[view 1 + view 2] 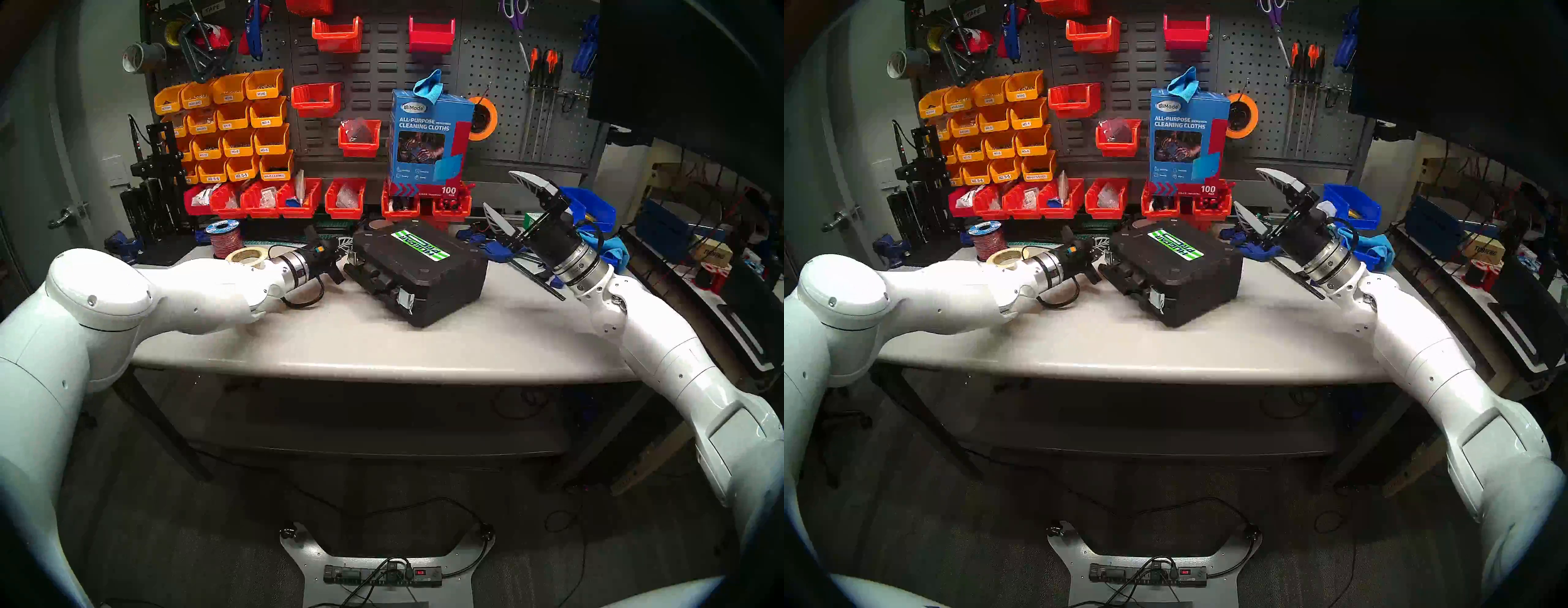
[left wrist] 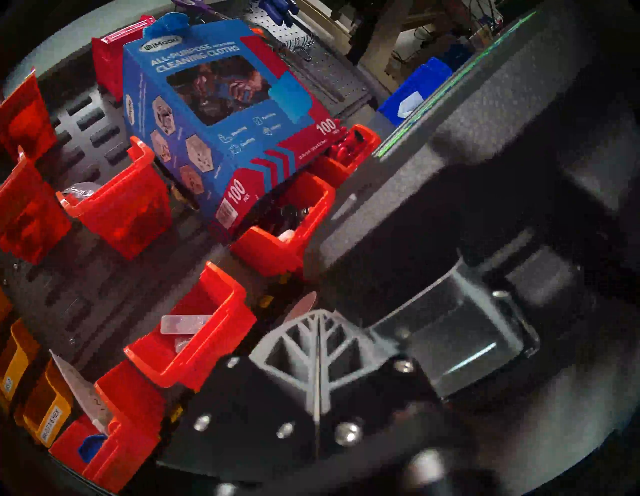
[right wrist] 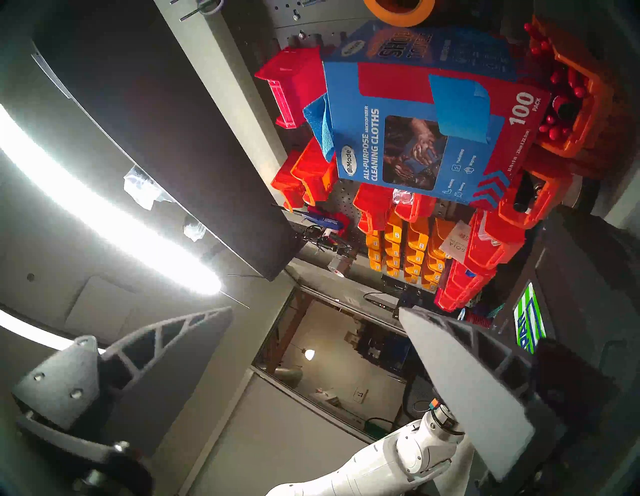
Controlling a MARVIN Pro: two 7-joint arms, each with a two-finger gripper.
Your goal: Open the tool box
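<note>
The black tool box [image 1: 424, 271] [image 1: 1178, 263] lies on the grey table [image 1: 382, 344], green-and-white sticker up, with its lid down. Its handle [image 1: 373, 276] and two silver latches face the left arm. My left gripper [image 1: 345, 245] [image 1: 1100, 247] [image 2: 317, 313] is shut, with nothing between its fingers. Its tips are at the far latch [image 1: 352, 257] [image 2: 450, 332], at the case's left corner. The near latch [image 1: 405, 299] stands apart from it. My right gripper [image 1: 498, 189] [image 1: 1246, 187] [image 3: 315, 308] hangs open and empty above the table, right of the case.
A tall blue cleaning-cloths box [image 1: 428, 140] stands on red bins [image 1: 343, 197] behind the case. A tape roll [image 1: 246, 256] and wire spool [image 1: 225, 240] sit behind the left wrist. Blue clamps [image 1: 488, 248], a blue cloth [image 1: 613, 250] and a blue bin [image 1: 589, 208] lie right.
</note>
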